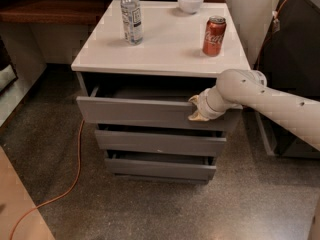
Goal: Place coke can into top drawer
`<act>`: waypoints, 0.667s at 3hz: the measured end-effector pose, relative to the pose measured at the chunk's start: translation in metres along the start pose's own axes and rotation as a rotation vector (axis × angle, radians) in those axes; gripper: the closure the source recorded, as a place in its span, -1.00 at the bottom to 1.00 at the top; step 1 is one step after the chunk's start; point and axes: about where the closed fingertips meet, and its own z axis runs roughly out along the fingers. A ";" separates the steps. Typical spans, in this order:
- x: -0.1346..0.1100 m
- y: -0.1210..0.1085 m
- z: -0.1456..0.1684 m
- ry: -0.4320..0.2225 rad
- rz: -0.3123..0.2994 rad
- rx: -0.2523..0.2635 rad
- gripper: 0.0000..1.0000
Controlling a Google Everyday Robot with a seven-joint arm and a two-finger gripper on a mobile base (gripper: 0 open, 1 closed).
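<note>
While the small red aluminium coke can (214, 35) with white script stands upright on the white top of the cabinet (165, 51), near its right edge and towards the front, the wide grey top drawer (135, 112) below is pulled partly out, so that a dark gap shows between its flat front and the cabinet top. The can is outside the drawer and nothing touches it.

The cream-coloured gripper (194, 110) sits at the upper edge of the drawer front, towards its right end, touching the front. It is not clamped on that edge, only resting against it. The pale jointed robot arm (270, 104) reaches in from the right side, running level with the drawer front.

A tall clear plastic bottle (131, 16) with a white cap stands on the left side of the cabinet top, and a small white round bowl (190, 2) rests at the back edge, behind the can and apart from it. Two narrower grey drawers (160, 143) lie under the top one, each slightly out. An orange cable (75, 169) trails over the speckled floor (150, 209) to the left of the cabinet.
</note>
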 end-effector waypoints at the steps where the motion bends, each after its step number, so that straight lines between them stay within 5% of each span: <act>1: 0.013 0.014 -0.016 -0.016 0.005 -0.018 0.17; 2: 0.013 0.014 -0.015 -0.016 0.005 -0.018 0.61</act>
